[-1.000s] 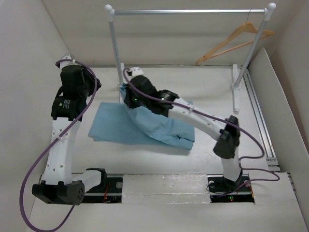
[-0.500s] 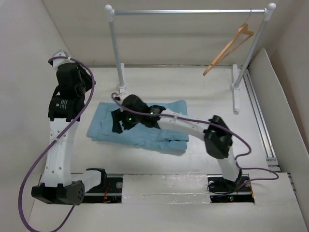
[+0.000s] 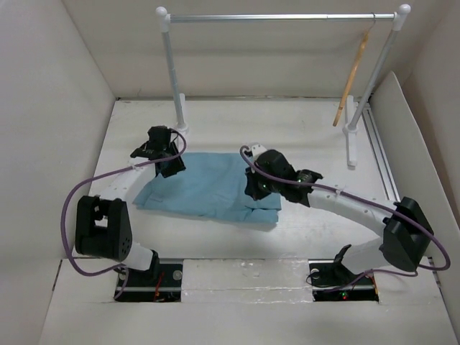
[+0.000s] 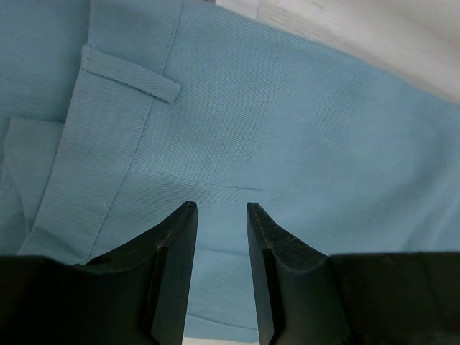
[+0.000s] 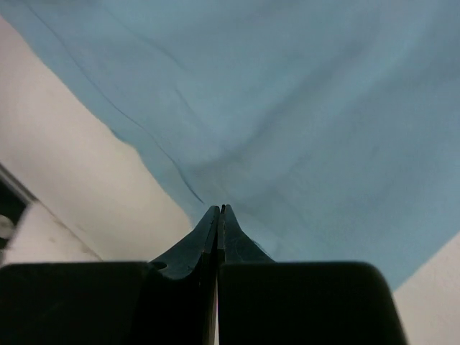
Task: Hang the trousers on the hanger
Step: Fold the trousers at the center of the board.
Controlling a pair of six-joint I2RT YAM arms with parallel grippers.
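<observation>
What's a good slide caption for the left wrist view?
Left tool, jaws slightly apart, poised over the light blue trousers near a belt loop.

The light blue trousers lay folded flat on the white table, waistband end to the left, 1 belt loop showing. The slim light-brown wooden hanger hung edge-on near the rail's right end, well apart from them.

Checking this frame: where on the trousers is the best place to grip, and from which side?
Likely the waistband end, under the left gripper: the trousers lie flat on the table, and the stitched band with its belt loop looks thicker than the plain cloth elsewhere. Come straight down from above, jaws open across that edge, then pinch.
</observation>
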